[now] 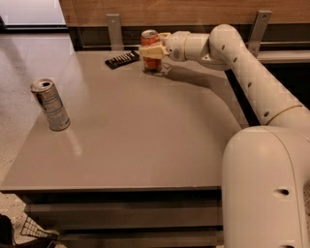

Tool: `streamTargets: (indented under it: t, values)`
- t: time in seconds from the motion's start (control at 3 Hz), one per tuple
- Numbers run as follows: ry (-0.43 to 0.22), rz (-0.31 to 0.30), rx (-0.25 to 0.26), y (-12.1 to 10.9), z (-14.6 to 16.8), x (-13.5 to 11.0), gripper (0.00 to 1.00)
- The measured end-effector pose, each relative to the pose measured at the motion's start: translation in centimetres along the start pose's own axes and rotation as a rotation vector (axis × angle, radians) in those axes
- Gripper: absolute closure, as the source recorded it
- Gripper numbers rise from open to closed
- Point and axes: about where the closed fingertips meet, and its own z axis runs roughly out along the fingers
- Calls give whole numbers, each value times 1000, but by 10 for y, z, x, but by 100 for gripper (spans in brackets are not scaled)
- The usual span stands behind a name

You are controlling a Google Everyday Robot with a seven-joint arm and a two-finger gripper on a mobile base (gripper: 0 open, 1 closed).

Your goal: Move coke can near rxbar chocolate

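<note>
The coke can [150, 37] is seen in the camera view at the far edge of the grey table [145, 131], standing upright with its silver top showing. It is held in the gripper [151, 51], whose pale fingers [148, 50] are closed across the middle of the can's red-orange body, so that the can's top shows above them and its lower part below. Whether the base of the can rests on the table or hangs just above it cannot be told. The rxbar chocolate [122, 59] is seen lying flat on the table just beside the can, to the left of it as pictured, at a slant; a narrow gap is left between the two. The white arm [242, 63] is stretched in from the right side of the picture toward the can.

A taller silver can [50, 104] is stood upright near the left edge of the table, well apart from the gripper and the can it holds. A wooden wall panel [193, 9] is seen behind the table.
</note>
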Motion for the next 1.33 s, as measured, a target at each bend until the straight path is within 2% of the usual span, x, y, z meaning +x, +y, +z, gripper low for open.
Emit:
streamTargets:
  t: [0.33, 1.33]
  values:
    - [-1, 1, -5, 2, 4, 0, 82]
    - [-2, 4, -19, 8, 13, 1, 12]
